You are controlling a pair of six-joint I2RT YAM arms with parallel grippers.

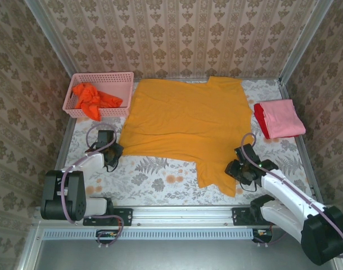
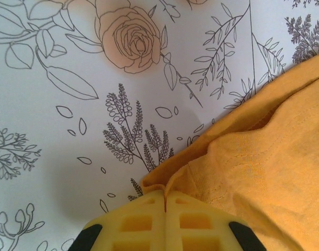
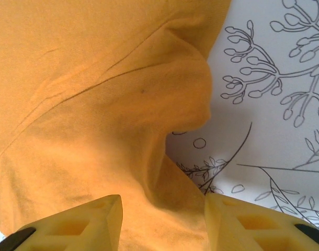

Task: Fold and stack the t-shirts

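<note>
Golden-yellow t-shirt (image 1: pixel 185 126): spread flat across the middle of the tabletop (image 1: pixel 154 174), plain side up. One sleeve points to the far right corner. A long flap hangs toward your near right.

Left claw (image 1: pixel 111 156): sits at the shirt's near-left corner. In your left wrist view the left claw (image 2: pixel 164 201) has its yellow fingers pressed together. The hem corner of the golden-yellow t-shirt (image 2: pixel 253 172) runs in right at the tips, so read it as pinching that corner. Floral print of the tabletop (image 2: pixel 70 130) lies bare beside it.

Right claw (image 1: pixel 239 169): sits at the right edge of the near flap. In your right wrist view the right claw (image 3: pixel 162 225) has its fingers spread apart. A raised fold of the golden-yellow t-shirt (image 3: pixel 97 104) stands between them, not clamped. Bare tabletop (image 3: pixel 274 130) lies to the right of the fold.

Other shirts:
- Pink t-shirt (image 1: pixel 283 118), folded, at the far right edge of the tabletop. It lies on top of a red t-shirt (image 1: pixel 260 114), whose edge shows on the left.
- Orange-red t-shirt (image 1: pixel 93 98), crumpled inside the pink lattice basket (image 1: pixel 101 76) at the far left, just beside the yellow shirt.
</note>
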